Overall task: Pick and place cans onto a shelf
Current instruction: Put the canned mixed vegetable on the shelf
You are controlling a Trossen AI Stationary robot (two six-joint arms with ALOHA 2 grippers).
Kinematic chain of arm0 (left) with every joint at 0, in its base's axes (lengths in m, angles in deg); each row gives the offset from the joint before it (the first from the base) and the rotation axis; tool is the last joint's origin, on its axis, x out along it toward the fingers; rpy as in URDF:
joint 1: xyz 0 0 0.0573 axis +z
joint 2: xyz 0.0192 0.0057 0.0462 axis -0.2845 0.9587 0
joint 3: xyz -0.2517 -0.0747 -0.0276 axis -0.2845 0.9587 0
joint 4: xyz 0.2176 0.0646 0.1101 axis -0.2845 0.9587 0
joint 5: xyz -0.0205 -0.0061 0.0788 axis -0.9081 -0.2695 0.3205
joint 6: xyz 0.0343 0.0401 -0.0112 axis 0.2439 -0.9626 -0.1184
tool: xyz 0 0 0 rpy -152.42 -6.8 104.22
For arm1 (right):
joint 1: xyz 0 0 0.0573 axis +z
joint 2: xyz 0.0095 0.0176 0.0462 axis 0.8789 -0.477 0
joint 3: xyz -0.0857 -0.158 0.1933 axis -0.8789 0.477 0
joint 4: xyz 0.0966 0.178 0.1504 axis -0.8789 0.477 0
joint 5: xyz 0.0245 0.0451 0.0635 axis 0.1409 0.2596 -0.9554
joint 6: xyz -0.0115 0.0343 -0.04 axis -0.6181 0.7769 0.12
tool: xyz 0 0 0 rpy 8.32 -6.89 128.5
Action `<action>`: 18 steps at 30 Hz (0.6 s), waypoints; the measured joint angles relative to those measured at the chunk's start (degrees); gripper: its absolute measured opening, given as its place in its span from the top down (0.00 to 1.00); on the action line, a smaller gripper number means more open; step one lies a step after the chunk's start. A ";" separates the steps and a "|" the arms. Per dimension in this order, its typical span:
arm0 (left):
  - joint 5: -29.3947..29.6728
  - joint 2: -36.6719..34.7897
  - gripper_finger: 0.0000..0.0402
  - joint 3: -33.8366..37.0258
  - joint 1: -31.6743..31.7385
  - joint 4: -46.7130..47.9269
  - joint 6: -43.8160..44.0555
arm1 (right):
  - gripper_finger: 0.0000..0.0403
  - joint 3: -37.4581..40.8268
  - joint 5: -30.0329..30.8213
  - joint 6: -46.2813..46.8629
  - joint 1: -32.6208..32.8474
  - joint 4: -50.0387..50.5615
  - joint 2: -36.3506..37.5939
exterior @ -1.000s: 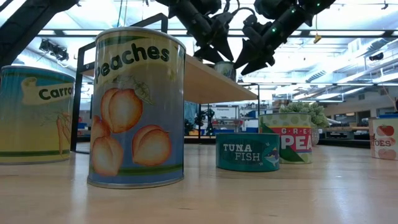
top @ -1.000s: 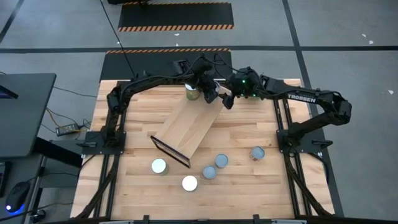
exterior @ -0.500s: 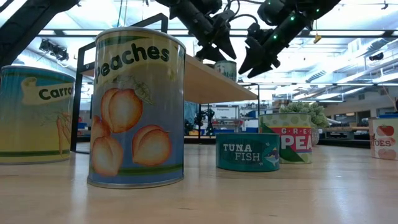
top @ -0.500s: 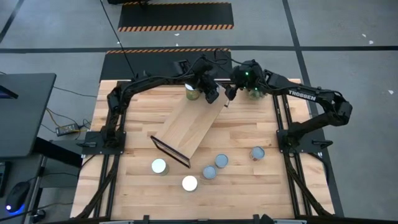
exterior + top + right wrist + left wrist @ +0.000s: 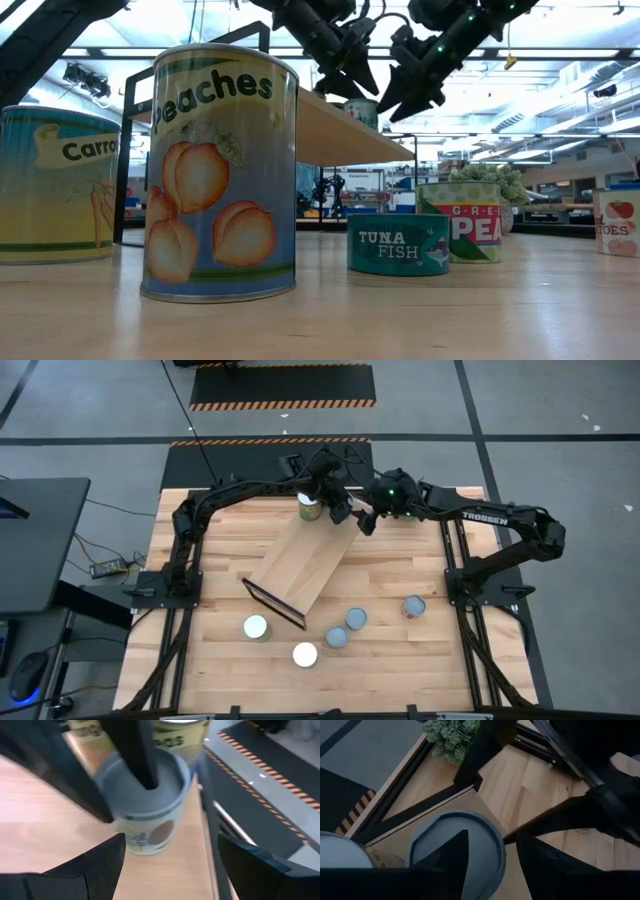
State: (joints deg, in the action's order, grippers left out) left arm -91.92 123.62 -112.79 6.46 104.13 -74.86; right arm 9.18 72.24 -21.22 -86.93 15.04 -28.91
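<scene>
We see our left hand (image 5: 338, 506) part open over a grey-topped can (image 5: 454, 847) at the far end of the shelf (image 5: 308, 565), beside another can (image 5: 309, 507). Our right hand (image 5: 364, 521) hovers open just beside it. Five cans (image 5: 305, 654) sit on the counter (image 5: 400, 660).

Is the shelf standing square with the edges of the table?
No. In the high view the shelf lies diagonally across the table, its long sides angled to the planks.

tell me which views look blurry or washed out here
Right wrist view: smeared throughout, the grey-topped can soft-edged. Low view: ceiling lights blown out behind both arms, the Peaches can sharp. Left wrist view: own claw fingers are dark blurs. High view: evenly lit, crisp.
</scene>
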 joint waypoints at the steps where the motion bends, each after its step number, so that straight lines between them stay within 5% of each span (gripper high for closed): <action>1: 0.01 0.00 0.57 0.00 0.01 -0.02 -0.01 | 0.20 0.00 0.25 -0.01 -0.25 -0.41 -0.19; 10: 0.04 0.00 0.57 0.00 0.04 -0.05 -0.17 | 0.20 0.00 3.25 -0.45 -3.77 -0.50 -0.69; 18: 0.46 -0.04 0.57 0.00 0.65 -0.27 -0.66 | 0.20 0.00 -3.50 2.84 -0.30 3.24 -0.30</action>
State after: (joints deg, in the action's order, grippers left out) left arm -91.46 123.58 -112.79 7.11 103.87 -75.51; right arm 9.18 68.74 -18.39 -87.23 18.28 -29.21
